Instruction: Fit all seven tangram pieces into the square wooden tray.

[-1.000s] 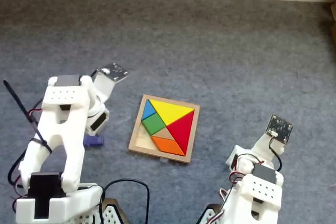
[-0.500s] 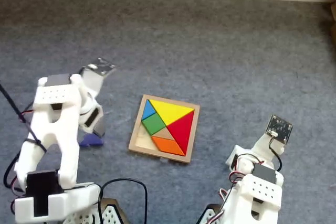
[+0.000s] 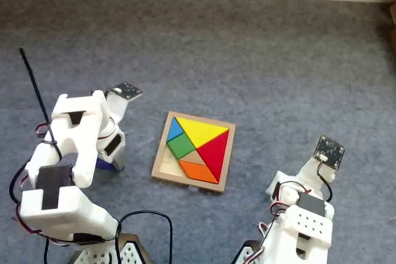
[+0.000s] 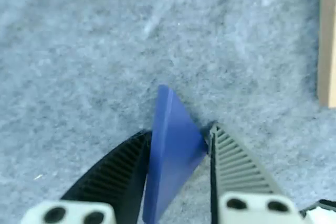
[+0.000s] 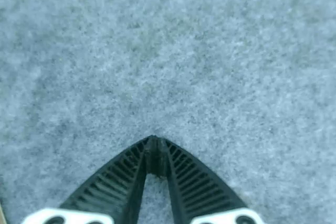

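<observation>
The square wooden tray [image 3: 162, 170] lies mid-table and holds blue, yellow, green, red, orange and tan pieces; its near-left corner is bare wood. Left of it, a dark blue triangle [image 3: 104, 164] sits at carpet level under the left arm. In the left wrist view this blue triangle [image 4: 170, 166] stands on edge between the fingers of my left gripper [image 4: 178, 132], which is closing on it. The tray's edge [image 4: 328, 40] shows off to one side. My right gripper [image 5: 154, 142] is shut with nothing in it, over bare carpet.
Grey carpet [image 3: 247, 54] covers the whole table, with open room behind and to the right of the tray. The right arm [image 3: 303, 211] sits folded at the front right. A black cable [image 3: 34, 88] sticks up by the left arm.
The left arm shifted left, then swung back and settled lower over the blue triangle, which stayed in about the same spot. The right arm has not moved.
</observation>
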